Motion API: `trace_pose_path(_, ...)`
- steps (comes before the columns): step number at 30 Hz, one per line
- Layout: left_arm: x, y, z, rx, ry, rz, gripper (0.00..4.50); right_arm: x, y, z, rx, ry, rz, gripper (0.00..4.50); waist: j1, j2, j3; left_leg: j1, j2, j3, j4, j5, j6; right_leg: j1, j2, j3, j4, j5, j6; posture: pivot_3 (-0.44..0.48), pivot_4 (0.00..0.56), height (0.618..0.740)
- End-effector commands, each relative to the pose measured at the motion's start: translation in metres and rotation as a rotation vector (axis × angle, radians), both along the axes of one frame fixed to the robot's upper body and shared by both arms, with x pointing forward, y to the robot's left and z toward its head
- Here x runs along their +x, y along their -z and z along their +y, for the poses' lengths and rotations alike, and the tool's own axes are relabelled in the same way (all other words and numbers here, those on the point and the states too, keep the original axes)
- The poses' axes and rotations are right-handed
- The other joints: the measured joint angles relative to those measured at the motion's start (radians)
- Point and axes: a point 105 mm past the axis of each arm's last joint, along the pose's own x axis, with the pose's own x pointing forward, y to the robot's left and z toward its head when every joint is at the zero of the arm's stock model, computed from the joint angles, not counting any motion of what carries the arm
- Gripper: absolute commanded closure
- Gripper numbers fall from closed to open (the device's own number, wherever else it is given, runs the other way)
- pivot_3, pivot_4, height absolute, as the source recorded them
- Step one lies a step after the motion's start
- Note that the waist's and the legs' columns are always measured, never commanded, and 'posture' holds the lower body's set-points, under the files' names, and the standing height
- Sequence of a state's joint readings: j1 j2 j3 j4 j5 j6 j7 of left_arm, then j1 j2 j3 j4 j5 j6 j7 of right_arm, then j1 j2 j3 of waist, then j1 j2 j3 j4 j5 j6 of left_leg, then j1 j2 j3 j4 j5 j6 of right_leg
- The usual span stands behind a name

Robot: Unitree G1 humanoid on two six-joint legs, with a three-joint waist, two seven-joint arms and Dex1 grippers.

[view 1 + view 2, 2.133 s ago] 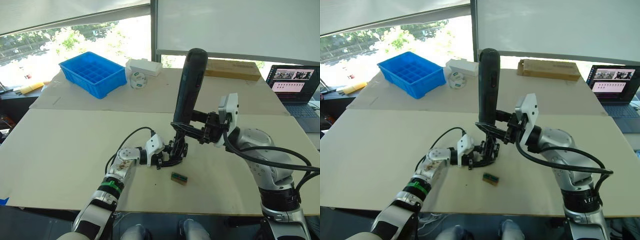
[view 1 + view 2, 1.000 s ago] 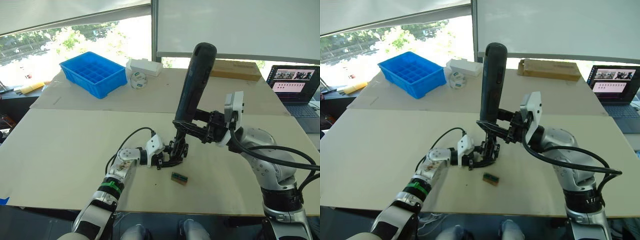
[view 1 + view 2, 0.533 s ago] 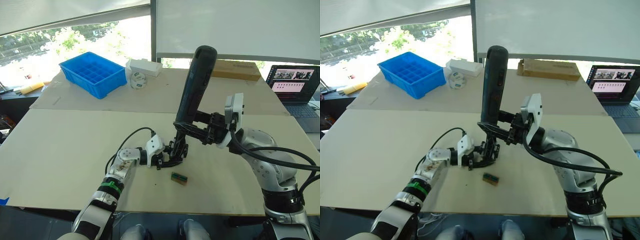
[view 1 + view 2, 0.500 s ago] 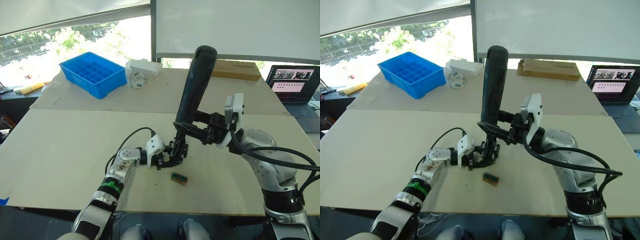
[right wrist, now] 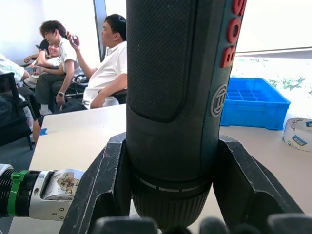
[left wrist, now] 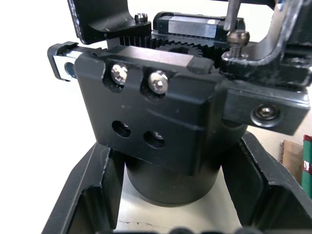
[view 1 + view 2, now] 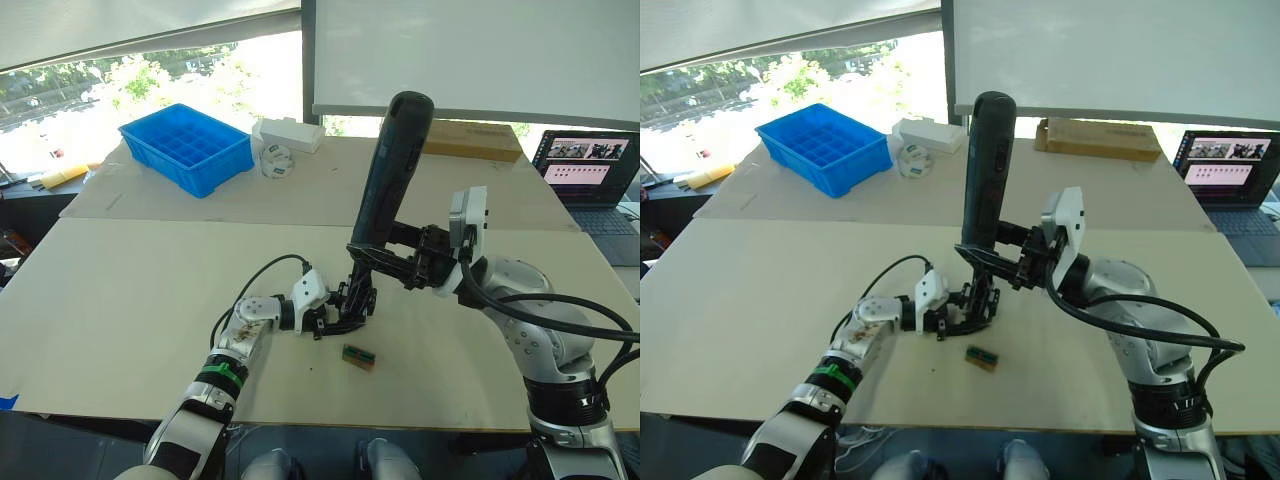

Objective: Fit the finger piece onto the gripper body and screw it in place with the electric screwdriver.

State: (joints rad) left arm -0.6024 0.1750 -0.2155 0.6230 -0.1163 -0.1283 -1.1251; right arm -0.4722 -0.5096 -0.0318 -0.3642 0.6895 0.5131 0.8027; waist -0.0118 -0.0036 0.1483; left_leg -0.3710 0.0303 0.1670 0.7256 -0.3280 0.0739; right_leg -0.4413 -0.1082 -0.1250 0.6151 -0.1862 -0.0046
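Note:
The black gripper body (image 6: 161,112) stands on the table just in front of centre, and my left gripper (image 7: 338,316) is shut on its round base, one finger (image 6: 90,195) on each side. On the body's top, at one end of the toothed rack, sits the black finger piece (image 6: 273,53) with a screw (image 6: 237,36) standing in it. My right gripper (image 7: 378,260) is shut on the lower end of the electric screwdriver (image 7: 392,165). The tool stands nearly upright, its top leaning right. Its thin bit (image 6: 233,12) comes down onto the screw head.
A small green-and-tan block (image 7: 358,356) lies just in front of the body. At the back are a blue compartment tray (image 7: 187,146), a white box (image 7: 290,133), a tape roll (image 7: 275,160), a cardboard box (image 7: 470,138) and a laptop (image 7: 590,165). Seated people (image 5: 105,63) show beyond the table.
Since two seconds ago the screwdriver's top has leaned to the right with my right wrist. Over the last half second nothing has moved. The left gripper holds as before.

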Motion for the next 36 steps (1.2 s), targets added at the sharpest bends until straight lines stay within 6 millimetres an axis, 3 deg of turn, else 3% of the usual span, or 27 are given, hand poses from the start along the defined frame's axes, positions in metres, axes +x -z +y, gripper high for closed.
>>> trace_pose_path(1,-0.01,0.021,0.0,0.028,0.01,0.077,2.14,-0.005,-0.008,0.002,-0.02,-0.018,-0.036,2.58,0.0,0.0,0.0,0.0,0.0,0.0,0.0,0.0,0.0,0.0,0.0,0.0,0.0,0.0,0.0,0.0,0.15,0.74)
trace_pose_path(20,-0.009,0.021,0.0,0.025,0.003,0.078,2.14,-0.001,-0.012,-0.002,-0.044,-0.009,-0.058,2.58,0.0,0.0,0.0,0.0,0.0,0.0,0.0,0.0,0.0,0.0,0.0,0.0,0.0,0.0,0.0,0.0,0.15,0.74)
trace_pose_path(36,-0.01,0.021,0.0,0.024,0.005,0.077,2.14,-0.002,-0.023,-0.003,0.048,0.0,-0.078,2.58,0.0,0.0,0.0,0.0,0.0,0.0,0.0,0.0,0.0,0.0,0.0,0.0,0.0,0.0,0.0,0.0,0.15,0.74)
